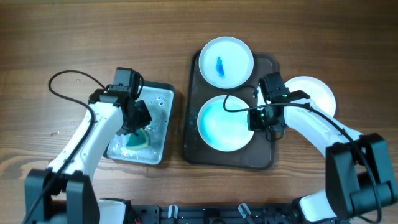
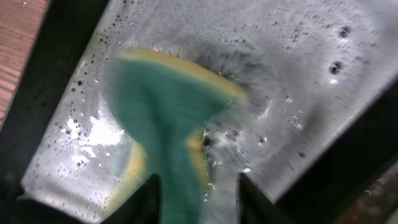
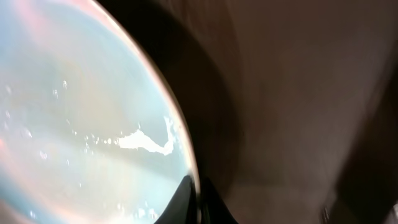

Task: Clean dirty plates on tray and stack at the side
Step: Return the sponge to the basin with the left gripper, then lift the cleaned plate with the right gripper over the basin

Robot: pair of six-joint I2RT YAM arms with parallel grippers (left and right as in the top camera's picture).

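Observation:
A brown tray [image 1: 266,158] holds two white plates. The far plate [image 1: 226,60] has a blue smear. The near plate [image 1: 225,123] looks wet and bluish. My right gripper [image 1: 264,120] is shut on the near plate's right rim; in the right wrist view the fingers [image 3: 199,202] pinch the rim of the plate [image 3: 81,124]. A clean white plate [image 1: 316,93] lies on the table right of the tray. My left gripper [image 1: 135,118] is over a metal pan [image 1: 158,106] and is letting go of a green and yellow sponge [image 2: 165,118], above the wet pan floor [image 2: 298,74].
The metal pan sits on the wooden table [image 1: 62,37] left of the tray, with a narrow gap between them. Black cables run along both arms. The right arm lies across the clean plate's near edge.

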